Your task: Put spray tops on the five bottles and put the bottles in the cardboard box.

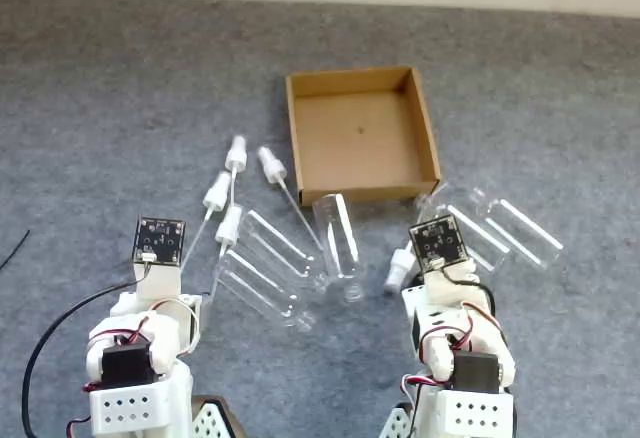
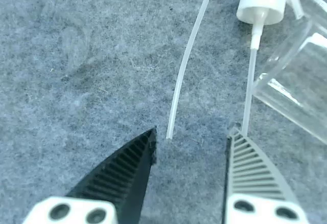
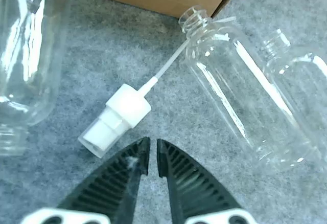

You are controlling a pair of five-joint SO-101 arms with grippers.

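The left gripper (image 2: 193,134) stands partly open just above the grey carpet (image 2: 76,55) and holds nothing. The loose end of a thin tube (image 2: 186,60) lies between its fingertips, nearer the black one. A second tube (image 2: 249,81), from a white top (image 2: 260,1), ends at the tip of the white finger, and a clear bottle (image 2: 301,81) lies just beside that top. The right gripper (image 3: 153,150) is almost closed, with only a thin gap between its black fingers, and it grips nothing. Just ahead of its tips a top (image 3: 120,116) lies on its side. Its tube runs up to the neck of a right bottle (image 3: 230,81); whether it enters the neck I cannot tell. From above, the open box (image 1: 350,79) sits on the far side of the carpet, and all five bottles lie flat outside it with bare necks. Two left bottles (image 1: 275,246) lie side by side ahead of the left arm (image 1: 140,343). A middle bottle (image 1: 338,243) has one end at the box's near wall. A pair of bottles (image 1: 525,233) lies by the box's near right corner, ahead of the right arm (image 1: 455,343). Four loose tops (image 1: 237,153) lie scattered left of the box, near the left bottles.
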